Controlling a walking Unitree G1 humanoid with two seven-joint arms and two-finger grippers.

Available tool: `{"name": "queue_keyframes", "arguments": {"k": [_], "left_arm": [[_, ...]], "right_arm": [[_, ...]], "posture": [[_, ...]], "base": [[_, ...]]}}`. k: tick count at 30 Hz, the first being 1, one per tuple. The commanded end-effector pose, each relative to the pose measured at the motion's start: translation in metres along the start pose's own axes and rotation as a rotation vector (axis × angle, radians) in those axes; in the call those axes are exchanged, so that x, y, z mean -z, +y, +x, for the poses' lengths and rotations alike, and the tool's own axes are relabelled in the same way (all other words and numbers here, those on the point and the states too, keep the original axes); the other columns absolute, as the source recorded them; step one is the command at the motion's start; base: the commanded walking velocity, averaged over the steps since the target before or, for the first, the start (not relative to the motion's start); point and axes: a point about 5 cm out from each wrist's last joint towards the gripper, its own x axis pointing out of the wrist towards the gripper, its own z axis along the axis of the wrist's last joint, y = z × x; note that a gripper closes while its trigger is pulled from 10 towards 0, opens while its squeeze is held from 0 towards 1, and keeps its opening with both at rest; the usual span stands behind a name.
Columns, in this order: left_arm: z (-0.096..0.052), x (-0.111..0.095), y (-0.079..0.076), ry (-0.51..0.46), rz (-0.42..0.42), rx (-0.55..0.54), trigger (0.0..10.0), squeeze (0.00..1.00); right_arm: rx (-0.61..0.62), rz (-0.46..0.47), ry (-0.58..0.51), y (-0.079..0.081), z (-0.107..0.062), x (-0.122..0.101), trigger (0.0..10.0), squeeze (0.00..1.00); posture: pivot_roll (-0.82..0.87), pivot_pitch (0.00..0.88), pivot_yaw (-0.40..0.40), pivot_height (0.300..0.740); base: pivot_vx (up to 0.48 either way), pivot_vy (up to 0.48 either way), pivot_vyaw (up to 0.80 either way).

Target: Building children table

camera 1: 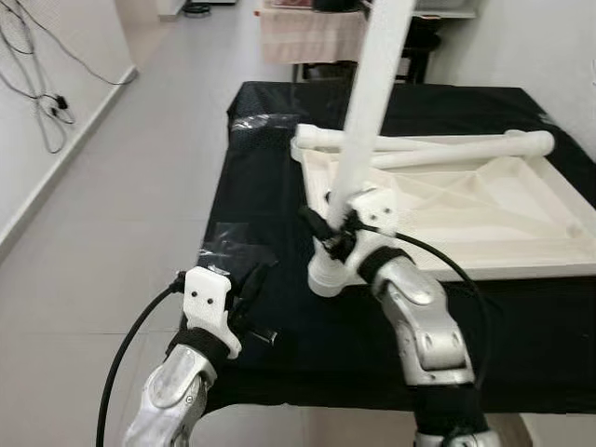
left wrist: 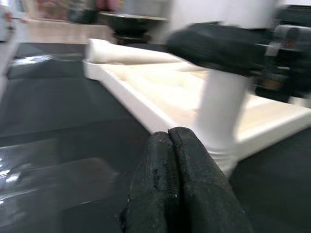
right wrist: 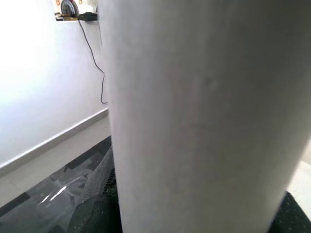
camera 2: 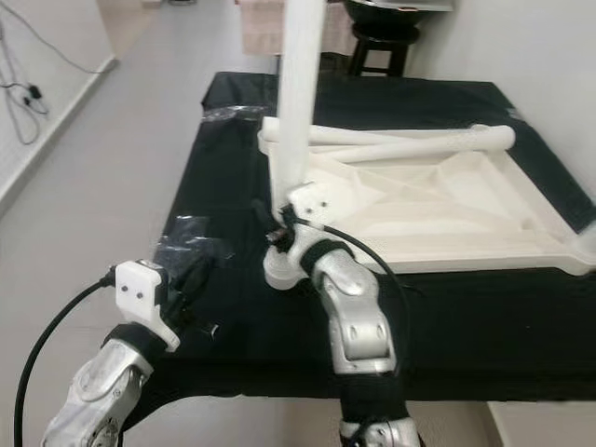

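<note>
Tabletop (camera 1: pixel 484 209), white, upside down on the black cloth (camera 1: pixel 251 186) of a bench, with one table leg (camera 1: pixel 368 112) standing nearly upright at its near left corner, clamped low down by the right gripper (camera 1: pixel 333 228), fingers closed around it. Two more legs (camera 1: pixel 447 147) lying crossed along the far edge of the tabletop, one more standing at the near right corner, four counted in all. Left gripper (left wrist: pixel 170 160) low over the cloth just left of the upright leg, fingers pressed together, holding nothing.
</note>
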Motion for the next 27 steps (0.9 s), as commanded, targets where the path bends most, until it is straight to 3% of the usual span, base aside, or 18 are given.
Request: {"name": "queue_keyframes", "arguments": {"k": [1,5,6,7,11,13,15,17,18,19,21,22,27], "left_arm": [[-0.002,0.005,0.002,0.027,-0.009,-0.009,10.0,0.0],[-0.002,0.005,0.002,0.028,-0.01,-0.009,10.0,0.0],[-0.002,0.004,0.001,0.028,-0.014,-0.006,10.0,0.0],[-0.002,0.004,0.0,0.028,-0.018,-0.004,10.0,0.0],[-0.001,0.004,-0.001,0.027,-0.022,0.0,10.0,0.0],[-0.001,0.004,-0.002,0.024,-0.024,-0.001,10.0,0.0],[-0.001,0.004,-0.002,0.024,-0.024,-0.001,10.0,0.0],[-0.001,0.004,-0.002,0.022,-0.027,-0.001,10.0,0.0],[-0.001,0.004,-0.002,0.022,-0.027,-0.001,10.0,0.0],[-0.001,0.004,-0.003,0.021,-0.028,-0.001,10.0,0.0],[-0.001,0.004,-0.003,0.021,-0.028,-0.001,10.0,0.0],[-0.001,0.004,-0.003,0.021,-0.029,0.0,10.0,0.0],[-0.002,0.004,-0.004,0.023,-0.03,0.0,10.0,0.0]], "right_arm": [[0.014,0.064,0.139,-0.008,-0.001,0.033,10.0,1.0],[-0.045,0.112,0.039,-0.003,0.007,0.016,10.0,1.0],[-0.105,0.167,-0.011,-0.001,0.01,0.01,10.0,1.0],[-0.19,0.213,-0.045,0.002,0.012,0.008,10.0,0.0],[-0.276,0.239,-0.065,0.003,0.011,0.004,10.0,0.0],[-0.409,0.188,-0.051,-0.003,0.013,0.001,10.0,0.0],[-0.409,0.188,-0.051,-0.003,0.013,0.001,10.0,0.0],[-0.524,0.145,-0.013,-0.009,0.015,0.005,10.0,0.0],[-0.524,0.145,-0.013,-0.009,0.015,0.005,10.0,0.0],[-0.571,0.139,0.013,-0.012,0.017,0.01,9.4,0.0],[-0.571,0.139,0.013,-0.012,0.017,0.01,9.4,0.0],[-0.595,0.138,0.028,-0.015,0.019,0.012,0.0,0.0],[-0.631,0.114,0.009,-0.022,0.031,0.0,0.0,0.0]], "posture": [[0.05,0.136,-0.033,0.74],[0.05,0.138,-0.033,0.74],[0.05,0.137,-0.03,0.74],[0.06,0.137,-0.034,0.74],[0.06,0.137,-0.038,0.74],[0.06,0.138,-0.043,0.74],[0.06,0.138,-0.043,0.74],[0.06,0.137,-0.046,0.74],[0.06,0.137,-0.046,0.74],[0.06,0.136,-0.05,0.74],[0.06,0.136,-0.05,0.74],[0.06,0.136,-0.05,0.74],[0.06,0.137,-0.053,0.74]], "base": [[0.0,0.0,0.0],[0.0,0.0,0.0],[0.0,0.0,0.0],[0.0,0.0,0.0],[0.0,0.0,0.0],[0.0,0.0,0.0],[0.0,0.0,0.0],[0.0,0.0,0.0],[0.0,0.0,0.0],[0.0,0.0,0.0],[0.0,0.0,0.0],[0.0,0.0,0.0],[0.0,0.0,0.0]]}}
